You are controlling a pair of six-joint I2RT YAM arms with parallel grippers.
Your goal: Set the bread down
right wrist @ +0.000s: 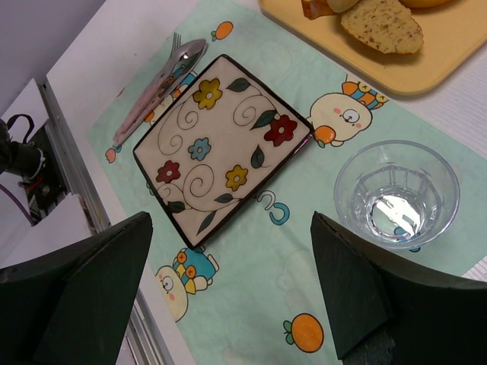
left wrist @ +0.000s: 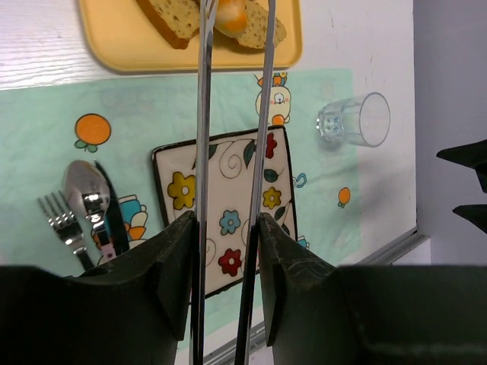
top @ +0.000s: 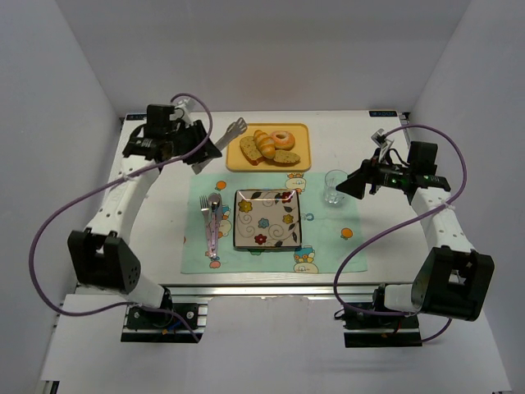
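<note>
While the left gripper [left wrist: 225,228] clamps tongs [left wrist: 203,114] near the bread [top: 265,144], the right gripper [right wrist: 232,289] gapes wide.

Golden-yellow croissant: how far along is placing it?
Done: the left gripper has its jaws shut on the metal tongs. In hand: the tong tips are at the edge of the yellow tray, with no grip visible. Left: the golden-yellow ridged croissant lies on the tray and the square floral plate is bare, so gripping, carrying and placing remain.
</note>
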